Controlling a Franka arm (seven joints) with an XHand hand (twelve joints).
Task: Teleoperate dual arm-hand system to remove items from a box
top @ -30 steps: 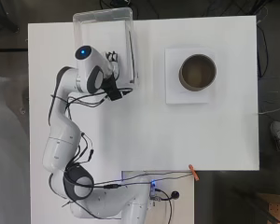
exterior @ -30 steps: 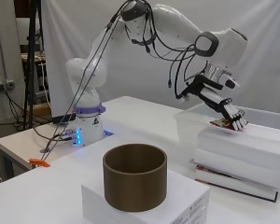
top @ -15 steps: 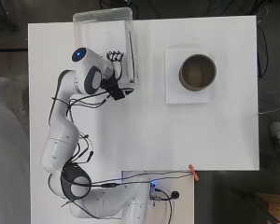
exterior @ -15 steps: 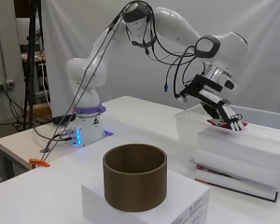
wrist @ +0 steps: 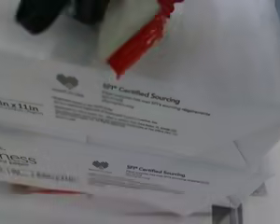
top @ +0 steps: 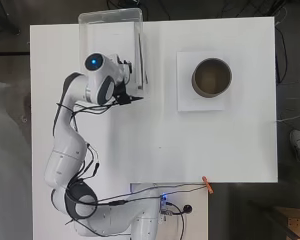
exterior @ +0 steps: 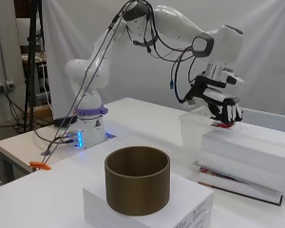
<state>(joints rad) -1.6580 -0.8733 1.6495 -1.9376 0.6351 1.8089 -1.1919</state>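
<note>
A clear plastic box [top: 110, 19] stands at the table's far left corner with a stack of paper reams [exterior: 249, 154] in it. My hand [exterior: 223, 108] hangs over the box, fingers curled downward. A small red item [exterior: 222, 125] shows at the fingertips. In the wrist view the red item [wrist: 139, 41] hangs with a pale part beside it, close to dark fingers [wrist: 37, 14], above the printed ream wrappers [wrist: 130, 140]. From overhead the arm covers most of the hand [top: 126, 80], which sits at the box's right wall.
A brown round container [top: 211, 77] stands on a flat white box [top: 202, 104] at the table's right; it is also nearest in the side view [exterior: 137, 179]. An orange clip [top: 207, 184] sits at the table's near edge by the arm's base.
The wrist has turned and the arm's end has shifted slightly toward the base along the box's right wall. The red item stays at the fingertips.
</note>
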